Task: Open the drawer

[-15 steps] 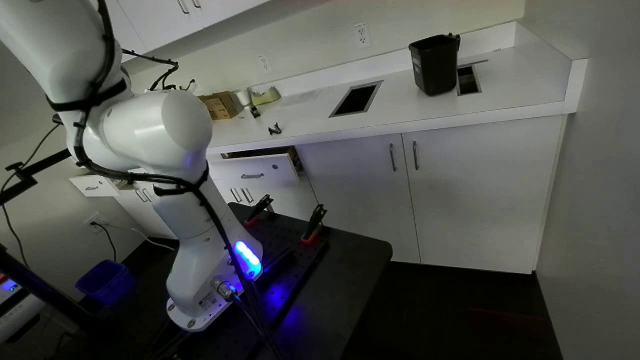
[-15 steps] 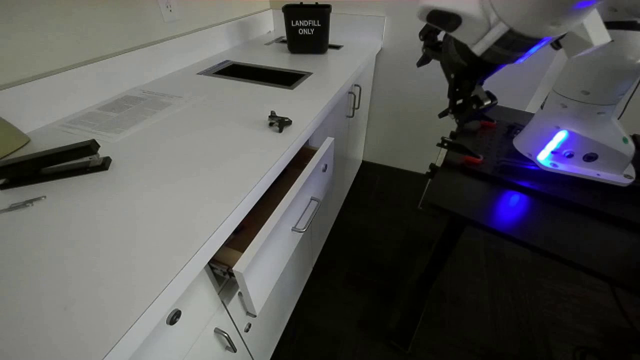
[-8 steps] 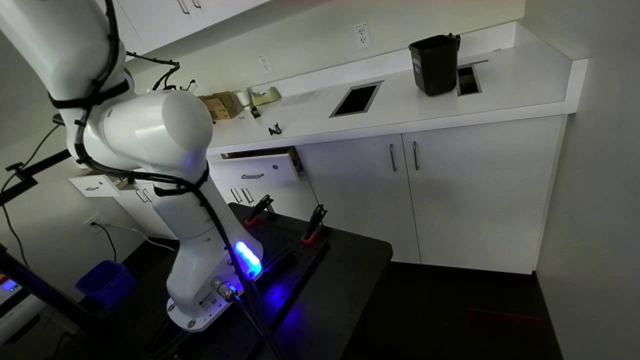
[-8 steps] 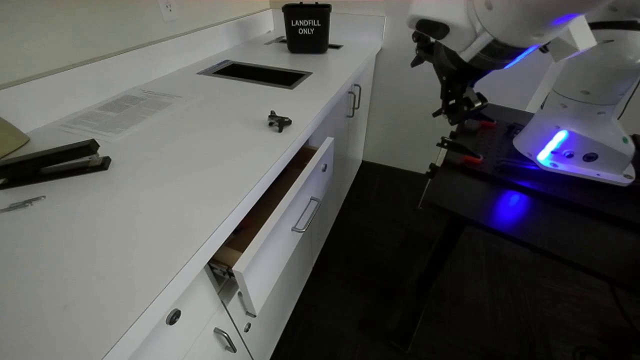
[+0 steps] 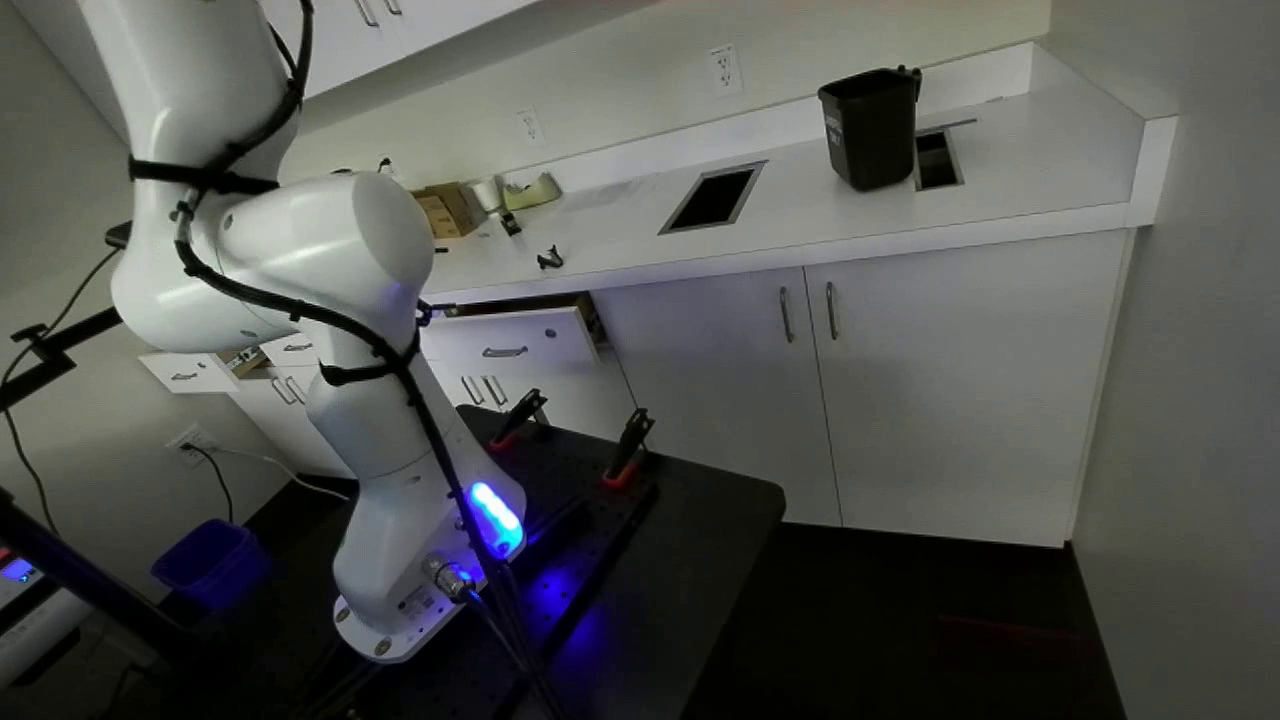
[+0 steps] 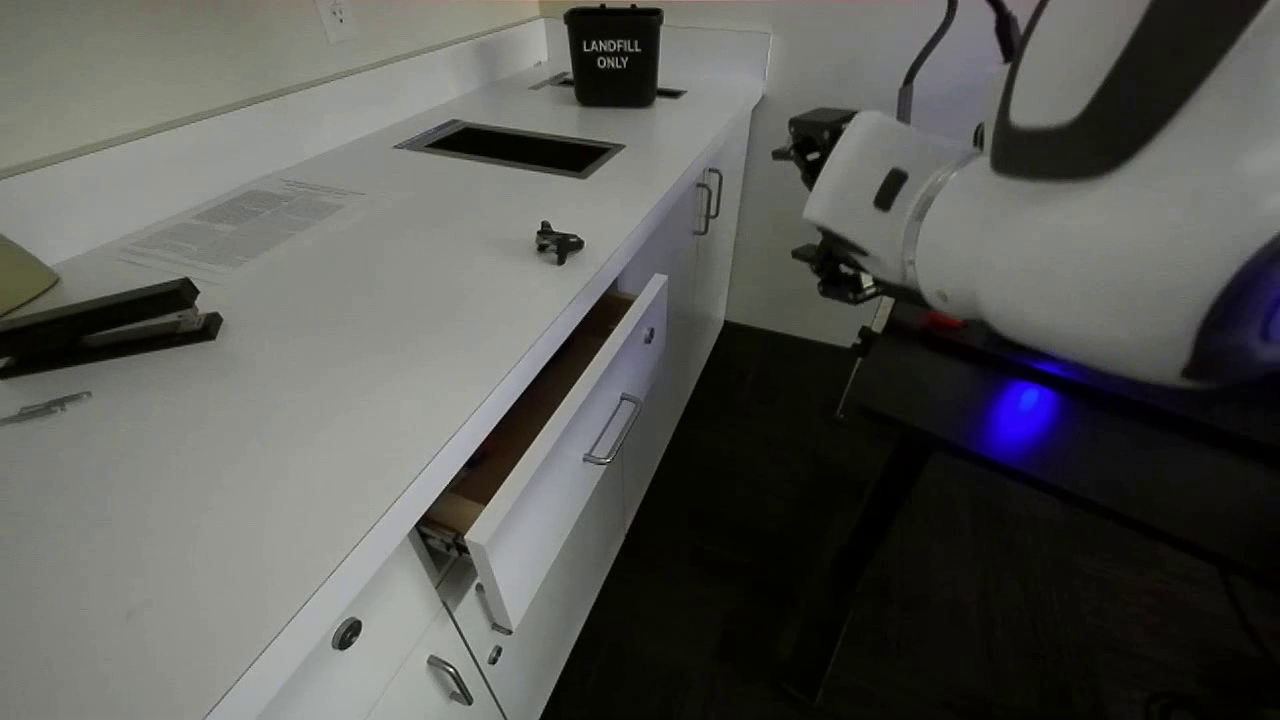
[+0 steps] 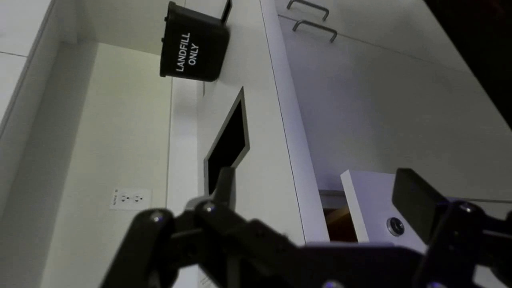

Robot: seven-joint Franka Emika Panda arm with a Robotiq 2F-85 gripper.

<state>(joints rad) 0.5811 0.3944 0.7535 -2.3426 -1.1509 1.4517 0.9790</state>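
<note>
2 fingers [image 7: 416, 205] spread wide, well apart from drawer [image 6: 565, 485] jutting past counter edge [image 6: 340, 596].

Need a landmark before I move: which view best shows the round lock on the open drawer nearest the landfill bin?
The wrist view: there the round lock appears largest, on the white front of the drawer, not hidden by the gripper. Both exterior views show it too, unblocked, but much smaller and with little detail.

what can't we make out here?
Inside the drawer, in an exterior view: mostly lost in shadow.
Its left end, in an exterior view: behind the arm.
Its handle, wrist view: behind the tool or out of frame.
Printed sheet, in an exterior view: text too small.
</note>
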